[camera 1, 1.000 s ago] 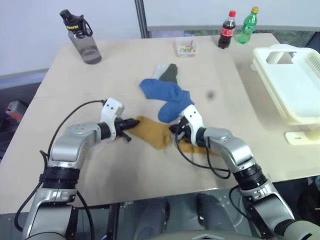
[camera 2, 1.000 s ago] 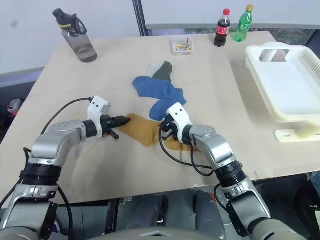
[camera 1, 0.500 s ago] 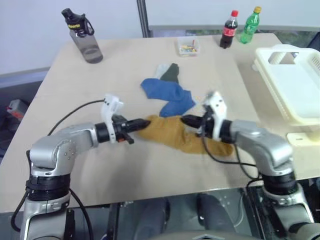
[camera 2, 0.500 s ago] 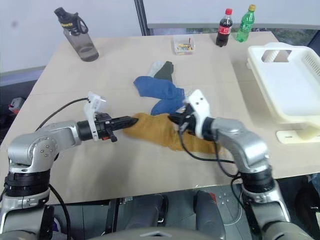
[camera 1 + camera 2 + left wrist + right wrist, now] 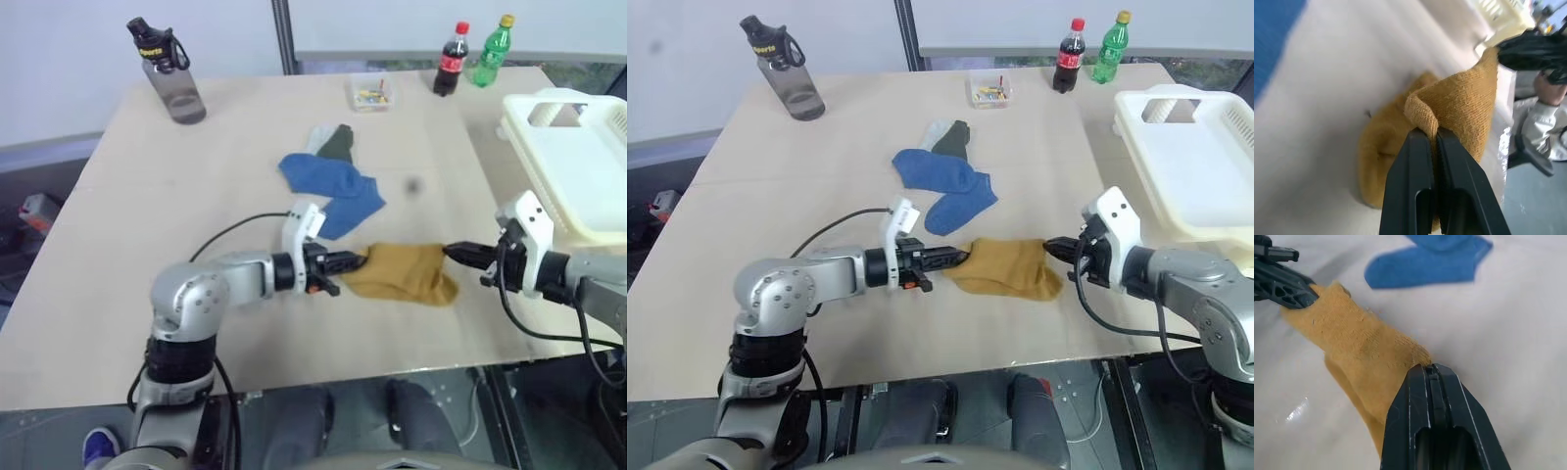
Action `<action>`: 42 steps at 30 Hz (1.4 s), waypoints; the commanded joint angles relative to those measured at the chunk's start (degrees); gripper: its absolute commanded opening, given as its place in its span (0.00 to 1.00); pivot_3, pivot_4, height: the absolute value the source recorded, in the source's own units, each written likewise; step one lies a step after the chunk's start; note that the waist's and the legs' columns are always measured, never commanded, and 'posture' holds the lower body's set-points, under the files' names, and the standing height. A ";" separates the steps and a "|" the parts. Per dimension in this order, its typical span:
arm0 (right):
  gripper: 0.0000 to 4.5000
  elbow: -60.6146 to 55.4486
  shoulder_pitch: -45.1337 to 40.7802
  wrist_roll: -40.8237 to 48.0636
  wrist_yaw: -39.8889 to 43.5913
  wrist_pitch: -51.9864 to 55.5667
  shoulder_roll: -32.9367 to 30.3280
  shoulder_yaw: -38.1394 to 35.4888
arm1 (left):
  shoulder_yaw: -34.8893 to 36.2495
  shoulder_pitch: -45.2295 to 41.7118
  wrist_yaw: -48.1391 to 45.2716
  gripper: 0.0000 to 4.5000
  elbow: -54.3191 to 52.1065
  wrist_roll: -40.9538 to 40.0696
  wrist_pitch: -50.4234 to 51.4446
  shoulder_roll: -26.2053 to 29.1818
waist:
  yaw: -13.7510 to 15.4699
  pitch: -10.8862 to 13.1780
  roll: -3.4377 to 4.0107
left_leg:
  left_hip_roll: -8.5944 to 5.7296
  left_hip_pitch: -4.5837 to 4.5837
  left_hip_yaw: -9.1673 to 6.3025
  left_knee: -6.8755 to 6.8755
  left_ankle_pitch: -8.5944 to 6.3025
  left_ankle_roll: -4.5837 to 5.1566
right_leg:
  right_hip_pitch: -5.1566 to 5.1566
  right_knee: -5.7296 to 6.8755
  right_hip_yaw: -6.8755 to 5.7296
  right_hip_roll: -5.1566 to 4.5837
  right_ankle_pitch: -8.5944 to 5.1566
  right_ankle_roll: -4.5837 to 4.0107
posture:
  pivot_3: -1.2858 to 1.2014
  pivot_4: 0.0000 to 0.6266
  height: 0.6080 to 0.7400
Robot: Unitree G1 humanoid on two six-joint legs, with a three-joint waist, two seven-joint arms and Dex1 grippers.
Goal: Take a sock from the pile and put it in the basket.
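Now the biggest thing is the pale wooden table [image 5: 127,323], and on its right edge sits the white basket [image 5: 578,186], with no sock in it. Near the table's middle lies the pile [image 5: 331,176]: two blue socks overlapping, with a dark green one and a pale grey one at the far end. Just in front of it, a mustard-yellow sock [image 5: 402,272] is stretched between the two arms, well short of the basket. The left gripper [image 5: 358,260] is clenched on the sock's left end, and the right gripper [image 5: 453,252] is pinched tight on its right end. Along the far edge stand a grey water bottle [image 5: 168,73], a small clear tub [image 5: 369,92], a cola bottle [image 5: 451,61] and a green bottle [image 5: 492,51].
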 commanded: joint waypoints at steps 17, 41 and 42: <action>0.01 -5.14 0.65 16.43 0.35 3.87 -8.25 -9.83 | 2.85 -2.66 1.19 0.00 -2.42 -5.83 7.23 -1.17 | 0.19 0.00 0.01 | 0.04 0.01 -0.06 0.06 -0.01 0.01 | 0.10 -0.03 -0.08 0.03 -0.01 0.01 | 0.52 0.24 1.00; 0.36 9.02 0.18 -7.59 -0.58 -13.51 -2.46 6.15 | -3.18 2.10 10.53 0.48 0.68 10.02 -6.82 -8.31 | 1.00 -0.02 0.00 | -0.01 0.12 -0.10 0.13 0.13 -0.22 | 0.30 -0.10 -0.09 -0.03 -0.01 0.02 | 0.52 0.24 1.00; 0.36 6.19 1.56 -5.22 -1.58 -11.07 -1.51 3.92 | -2.96 1.96 10.28 0.48 0.87 10.01 -7.23 -8.49 | 1.05 -0.02 0.00 | 0.00 0.11 -0.09 0.13 0.12 -0.21 | 0.29 -0.10 -0.09 -0.02 -0.01 0.02 | 0.52 0.24 1.00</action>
